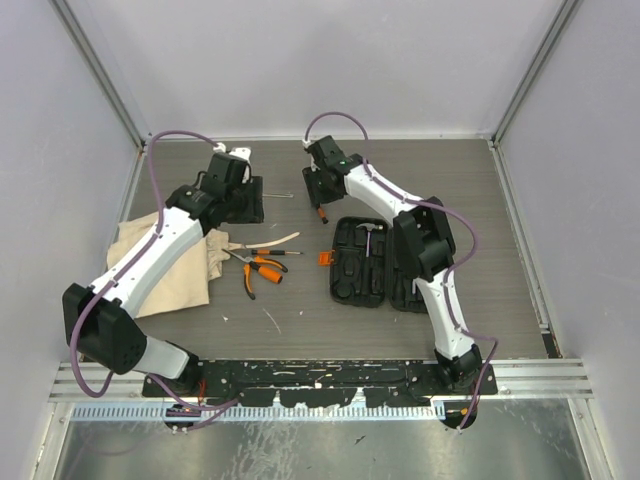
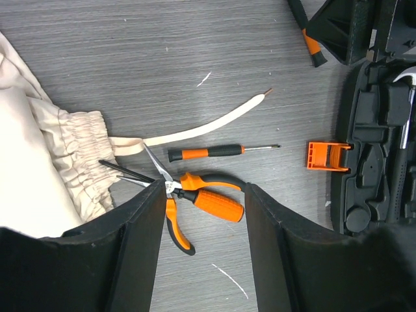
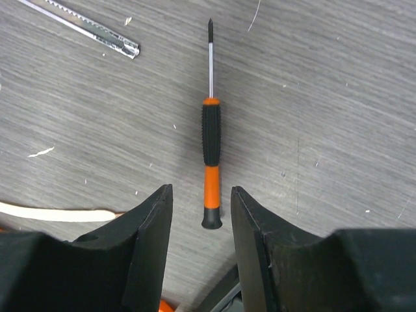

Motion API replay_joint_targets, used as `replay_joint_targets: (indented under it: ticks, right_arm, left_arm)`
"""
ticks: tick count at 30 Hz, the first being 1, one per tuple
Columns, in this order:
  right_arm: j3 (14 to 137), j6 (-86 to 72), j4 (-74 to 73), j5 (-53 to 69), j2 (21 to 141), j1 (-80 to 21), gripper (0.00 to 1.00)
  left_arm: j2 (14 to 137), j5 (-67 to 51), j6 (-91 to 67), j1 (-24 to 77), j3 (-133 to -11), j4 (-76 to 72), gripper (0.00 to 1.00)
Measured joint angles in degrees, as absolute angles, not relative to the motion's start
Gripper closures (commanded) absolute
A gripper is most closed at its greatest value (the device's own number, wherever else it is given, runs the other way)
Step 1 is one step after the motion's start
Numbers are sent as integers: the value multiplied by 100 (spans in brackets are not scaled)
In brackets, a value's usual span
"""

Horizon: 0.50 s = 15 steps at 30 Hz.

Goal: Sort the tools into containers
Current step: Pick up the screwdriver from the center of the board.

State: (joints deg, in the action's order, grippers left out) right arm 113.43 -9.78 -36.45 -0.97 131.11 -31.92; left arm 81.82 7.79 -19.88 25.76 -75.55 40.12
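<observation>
Pick-ups are being lined up: left fingers (image 2: 140, 247) spread above the pliers (image 2: 208, 201) beside the cloth bag (image 2: 39, 149), right fingers (image 3: 153, 240) spread above a screwdriver (image 3: 211, 149) on the counter (image 3: 325, 97); descent and closing seem needed next.

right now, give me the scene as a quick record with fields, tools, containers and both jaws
left jaws: open, empty, pliers lying below between them
right jaws: open, either side of a black-and-orange screwdriver, not touching it
tool case: open, hammer in it
cloth bag: left of the pliers, drawstring trailing out
loose tools: pliers, small screwdriver beside them, both on the table
other: metal strip beyond the right jaws
</observation>
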Motion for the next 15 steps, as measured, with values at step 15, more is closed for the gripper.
replay_joint_targets:
  ticks: [15]
  right_arm:
    - [11786, -714, -3913, -145, 13677, -3232, 62]
  left_arm:
    - [8182, 670, -2005, 2423, -7555, 4014, 48]
